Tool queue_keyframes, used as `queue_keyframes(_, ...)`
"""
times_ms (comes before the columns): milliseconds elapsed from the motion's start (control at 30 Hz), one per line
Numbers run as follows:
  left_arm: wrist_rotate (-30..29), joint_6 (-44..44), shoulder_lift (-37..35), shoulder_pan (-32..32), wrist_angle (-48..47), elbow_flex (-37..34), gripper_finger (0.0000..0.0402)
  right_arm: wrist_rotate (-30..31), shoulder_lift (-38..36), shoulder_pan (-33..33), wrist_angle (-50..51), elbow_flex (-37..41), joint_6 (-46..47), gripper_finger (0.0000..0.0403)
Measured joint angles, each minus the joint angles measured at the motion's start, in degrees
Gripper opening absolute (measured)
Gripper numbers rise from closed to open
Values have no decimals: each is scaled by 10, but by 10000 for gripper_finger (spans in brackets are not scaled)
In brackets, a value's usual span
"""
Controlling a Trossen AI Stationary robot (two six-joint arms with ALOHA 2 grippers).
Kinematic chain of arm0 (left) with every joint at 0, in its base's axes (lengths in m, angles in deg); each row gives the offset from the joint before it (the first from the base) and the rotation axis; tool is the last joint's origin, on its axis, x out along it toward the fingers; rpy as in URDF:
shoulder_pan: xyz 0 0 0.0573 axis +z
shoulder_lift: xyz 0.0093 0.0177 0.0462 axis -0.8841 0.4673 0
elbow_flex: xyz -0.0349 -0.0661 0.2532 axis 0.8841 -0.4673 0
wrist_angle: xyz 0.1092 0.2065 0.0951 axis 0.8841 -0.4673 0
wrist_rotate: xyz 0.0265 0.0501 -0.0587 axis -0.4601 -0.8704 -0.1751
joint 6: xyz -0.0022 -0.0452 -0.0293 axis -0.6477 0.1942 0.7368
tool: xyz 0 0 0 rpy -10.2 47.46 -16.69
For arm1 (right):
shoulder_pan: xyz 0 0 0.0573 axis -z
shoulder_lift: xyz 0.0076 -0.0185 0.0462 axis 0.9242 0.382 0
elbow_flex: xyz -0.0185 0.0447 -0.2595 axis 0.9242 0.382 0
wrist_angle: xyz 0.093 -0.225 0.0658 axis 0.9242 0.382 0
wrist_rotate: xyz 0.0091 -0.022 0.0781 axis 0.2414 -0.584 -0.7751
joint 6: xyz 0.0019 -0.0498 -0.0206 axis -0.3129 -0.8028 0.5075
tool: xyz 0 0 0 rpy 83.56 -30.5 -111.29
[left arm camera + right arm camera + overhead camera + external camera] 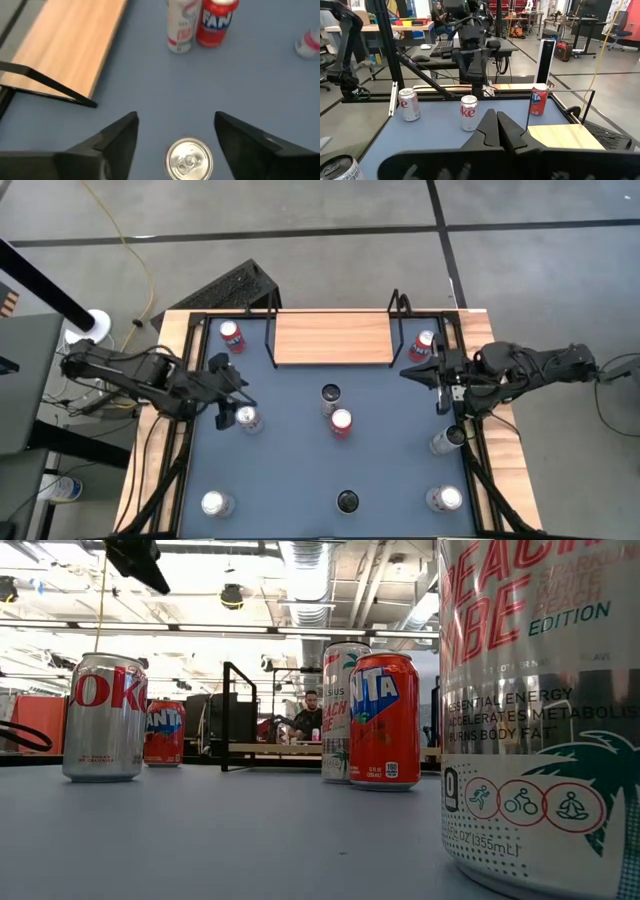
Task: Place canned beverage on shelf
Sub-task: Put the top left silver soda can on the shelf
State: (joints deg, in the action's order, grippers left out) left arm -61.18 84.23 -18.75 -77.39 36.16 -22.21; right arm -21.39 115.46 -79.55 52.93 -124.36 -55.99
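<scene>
The left gripper hung above an upright can with its fingers spread wide and holding nothing, the can on the table between them, well apart from the shelf

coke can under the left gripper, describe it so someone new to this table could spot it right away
Start at the light-wood shelf along the blue table's far edge, then come toward the left arm. The coke can stands upright below the open left gripper, silver with red lettering, apart from the others on that side, unlike the paired cans mid-table.
</scene>
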Motion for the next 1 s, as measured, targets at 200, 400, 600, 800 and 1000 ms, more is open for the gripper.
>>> queue_keyframes(200, 31, -38, 44, 0, 0, 0, 299, 0, 0, 1, 6, 0, -1, 0)
queue_keyframes(400, 69, -37, 88, 0, -16, 0, 301, 0, 0, 1, 39, 0, -1, 0)
queue_keyframes(600, 55, -39, 118, 0, -36, 0, 301, 0, 0, 1, 82, 0, -1, 0)
queue_keyframes(800, 58, -28, 117, 0, -40, -14, 301, 0, 0, 1, 113, 0, -1, 0)
queue_keyframes(1000, 58, -17, 107, 0, -6, -71, 301, 0, 4, 1, 126, 0, -1, 0)
